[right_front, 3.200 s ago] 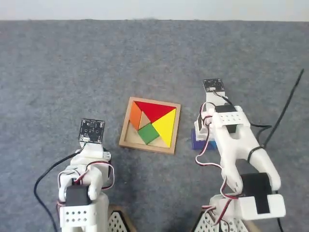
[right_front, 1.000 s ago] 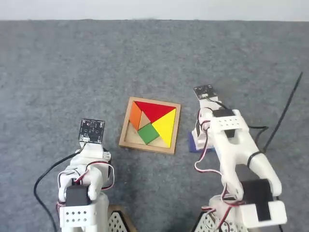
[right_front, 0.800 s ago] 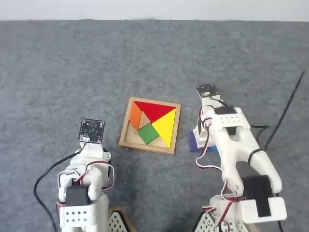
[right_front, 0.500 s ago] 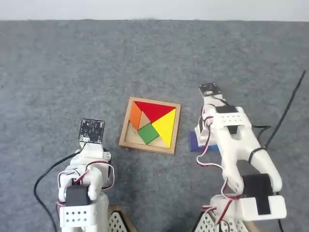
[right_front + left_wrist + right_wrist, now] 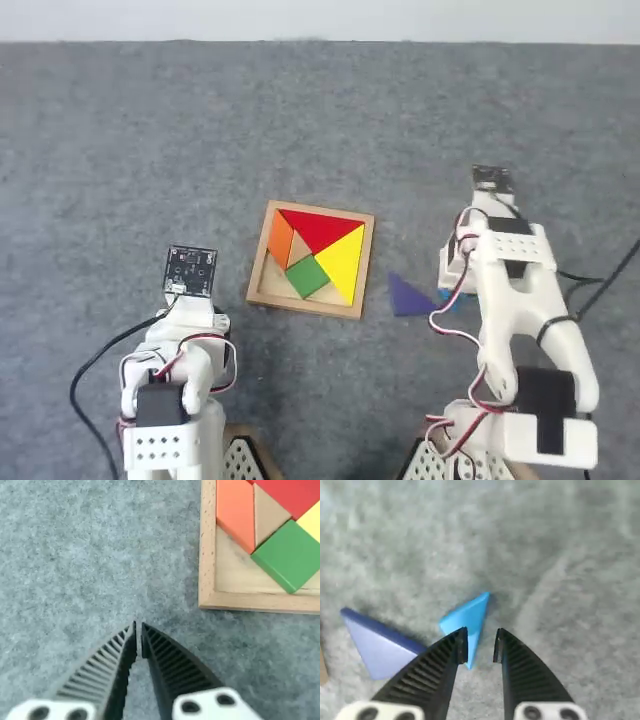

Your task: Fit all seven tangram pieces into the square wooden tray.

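The square wooden tray (image 5: pixel 300 303) lies on the grey, felt-like table (image 5: pixel 150 130), between the 2 arms. 4 coloured pieces sit inside it: a red triangle (image 5: pixel 320 229) along the far edge, a yellow triangle (image 5: pixel 346 263) on the side toward the right arm (image 5: pixel 512 290), a green square (image 5: pixel 307 275) near the middle, and an orange piece (image 5: pixel 280 240) on the side toward the left arm. Bare wood shows beside the green square.

2 more pieces lie on the table outside the tray, on its right-arm side. A dark blue triangle (image 5: pixel 405 295) is near the tray's rim but apart from it, and a light blue triangle (image 5: pixel 467 617) is just beside it.

The right gripper (image 5: pixel 479 644) hangs over the light blue triangle. Its fingers (image 5: pixel 445 665) stand a narrow gap apart, with 1 corner of the piece at the gap, and they hold nothing.

The left gripper (image 5: pixel 138 632) is over bare table near a tray corner. Its fingers (image 5: pixel 117 655) are closed together, with nothing between them.
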